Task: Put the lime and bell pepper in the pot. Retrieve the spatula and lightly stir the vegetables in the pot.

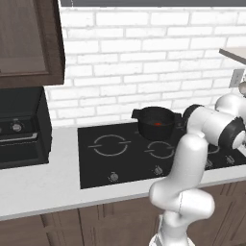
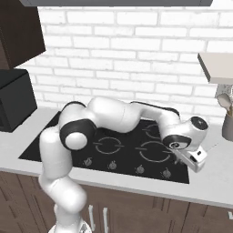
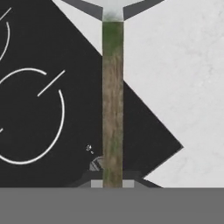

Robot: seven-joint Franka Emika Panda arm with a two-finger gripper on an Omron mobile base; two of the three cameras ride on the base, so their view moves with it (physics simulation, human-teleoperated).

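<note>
Hand (image 2: 196, 160) sits low over the front right corner of the cooktop (image 2: 123, 150), jaws pressed together on the spatula (image 3: 113, 100). In the hand view the spatula's handle runs straight up from between the fingertips, across the cooktop corner and onto the pale surface (image 3: 183, 65), with its flat grey head at the top edge. Pot (image 1: 156, 122) stands on the rear burner, well apart from the hand. Bell pepper (image 1: 157, 124) shows as a red spot inside the pot. Lime: cannot tell.
</note>
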